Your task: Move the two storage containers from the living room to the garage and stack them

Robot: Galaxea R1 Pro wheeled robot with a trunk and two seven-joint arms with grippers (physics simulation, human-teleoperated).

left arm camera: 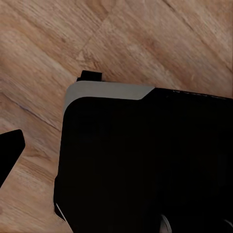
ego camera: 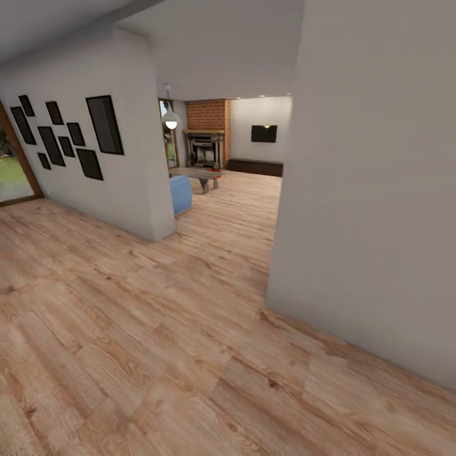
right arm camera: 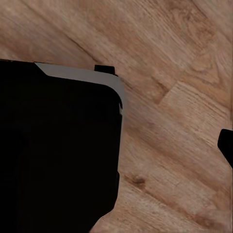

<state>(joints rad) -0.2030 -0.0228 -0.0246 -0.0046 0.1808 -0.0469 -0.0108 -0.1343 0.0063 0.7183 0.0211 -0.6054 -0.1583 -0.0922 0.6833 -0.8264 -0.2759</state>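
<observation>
The two storage containers and the garage are out of view. I stand on light wood plank floor [ego camera: 158, 342] in a hallway. Beyond an opening ahead lies the living room, with a blue sofa [ego camera: 180, 194], a low coffee table [ego camera: 197, 173], a black wall TV [ego camera: 263, 133] and a dark low cabinet [ego camera: 255, 166]. In the left wrist view one black fingertip [left arm camera: 9, 150] of my left gripper hangs over the planks beside my dark base [left arm camera: 145, 165]. A black fingertip [right arm camera: 227, 143] of my right gripper shows in the right wrist view, next to the base [right arm camera: 58, 150]. Nothing is held.
A pale wall with several black picture frames [ego camera: 104, 124] ends in a corner at the left of the opening. A broad pale wall [ego camera: 373, 190] closes the right side, its corner close by. A glass door [ego camera: 11, 174] is far left; a brick fireplace [ego camera: 208, 130] stands at the back.
</observation>
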